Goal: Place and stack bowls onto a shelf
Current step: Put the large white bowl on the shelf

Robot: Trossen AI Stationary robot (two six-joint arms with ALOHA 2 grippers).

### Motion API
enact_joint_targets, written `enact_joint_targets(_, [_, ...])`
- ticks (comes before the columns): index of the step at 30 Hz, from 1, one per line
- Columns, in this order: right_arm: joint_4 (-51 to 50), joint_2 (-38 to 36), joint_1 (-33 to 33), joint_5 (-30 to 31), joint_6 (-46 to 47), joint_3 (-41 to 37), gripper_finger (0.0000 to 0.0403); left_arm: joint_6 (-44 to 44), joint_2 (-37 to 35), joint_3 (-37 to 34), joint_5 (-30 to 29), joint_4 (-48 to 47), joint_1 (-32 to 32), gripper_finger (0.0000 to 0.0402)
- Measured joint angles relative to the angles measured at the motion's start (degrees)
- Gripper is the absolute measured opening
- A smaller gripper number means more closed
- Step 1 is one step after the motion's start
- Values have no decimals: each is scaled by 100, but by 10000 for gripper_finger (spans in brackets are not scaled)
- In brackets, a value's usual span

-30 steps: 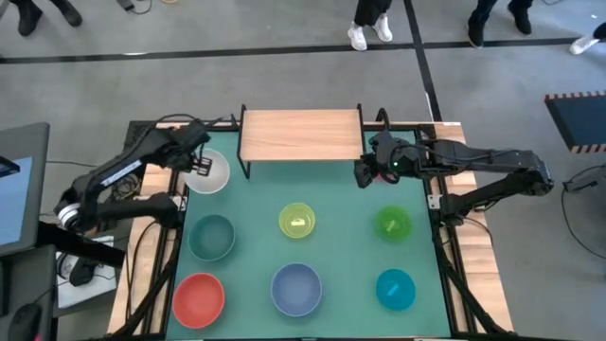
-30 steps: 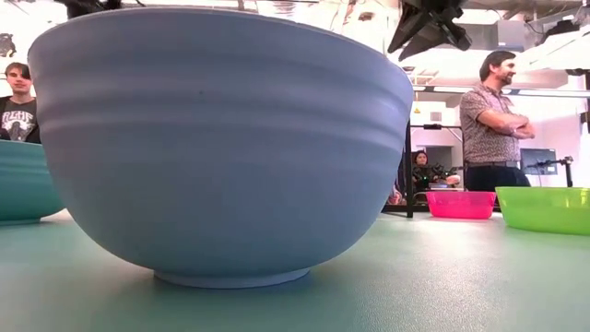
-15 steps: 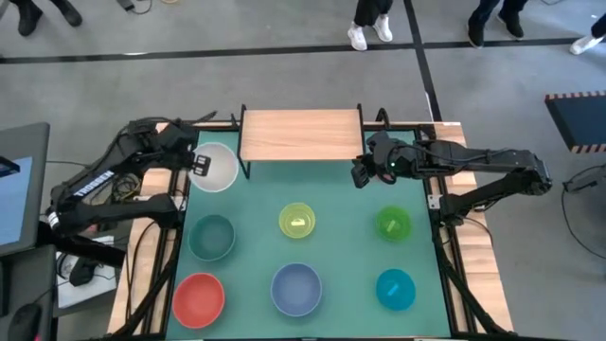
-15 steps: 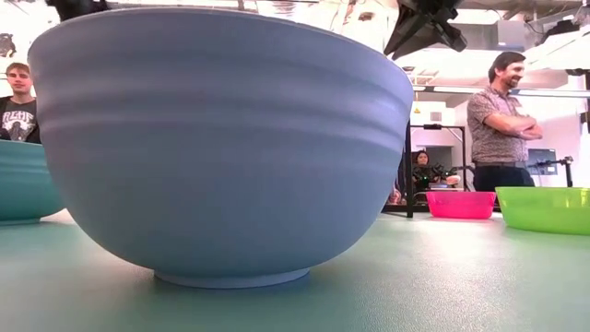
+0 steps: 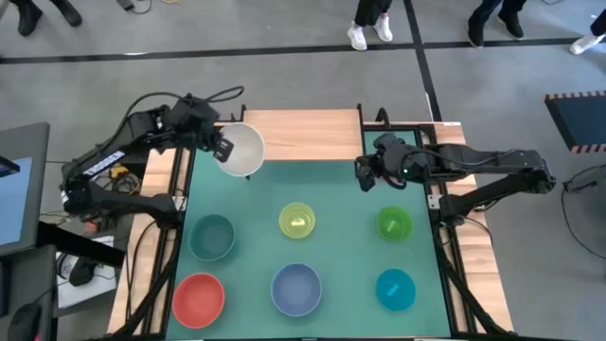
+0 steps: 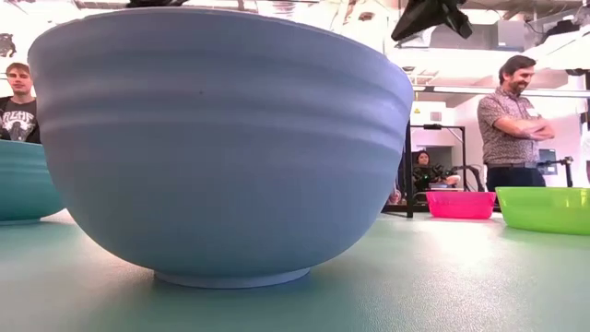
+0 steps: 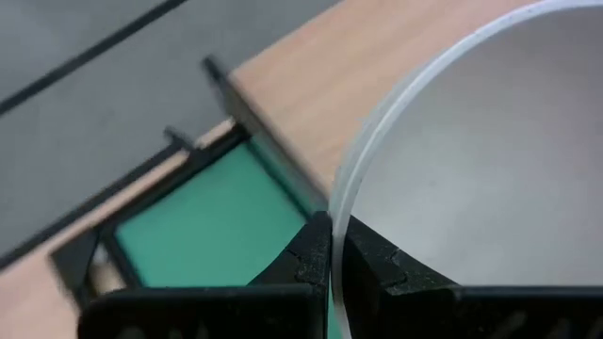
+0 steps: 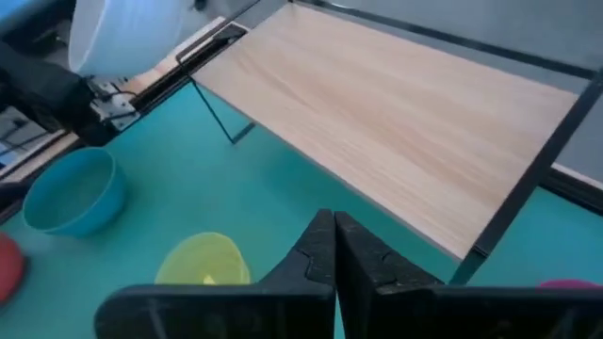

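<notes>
Two fingers (image 7: 311,254) of the left gripper (image 5: 220,148) pinch the white bowl's (image 5: 241,150) rim, holding it at the shelf's (image 5: 312,133) left near corner. Right gripper (image 5: 364,176), fingers pressed together and empty, hangs by the shelf's right near corner.

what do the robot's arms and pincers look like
Both arms are dark, jointed and slim, with black cables looping along them. The left arm carries white lettering on one link. Each ends in a pincer of two black fingers; the right pincer is equally black.
</notes>
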Motion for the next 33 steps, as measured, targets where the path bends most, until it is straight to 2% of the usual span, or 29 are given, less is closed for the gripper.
enact_joint_targets(2, [59, -41, 113, 147, 35, 0, 21, 179, 223, 117, 43, 217, 16, 0])
enact_joint_targets(8, [36, -76, 292, 286, 383, 0, 64, 358, 961, 435, 41, 296, 267, 0])
enact_joint_targets(13, [36, -39, 496, 316, 727, 0, 69, 426, 1429, 635, 39, 318, 587, 0])
enact_joint_targets(20, [-55, -39, 854, 857, 1408, 0, 70, 638, 1878, 688, 304, 485, 1068, 0])
enact_joint_targets(33, [-312, 172, 1086, 837, 1984, -2, 71, 861, 2069, 686, 723, 1258, 1331, 5])
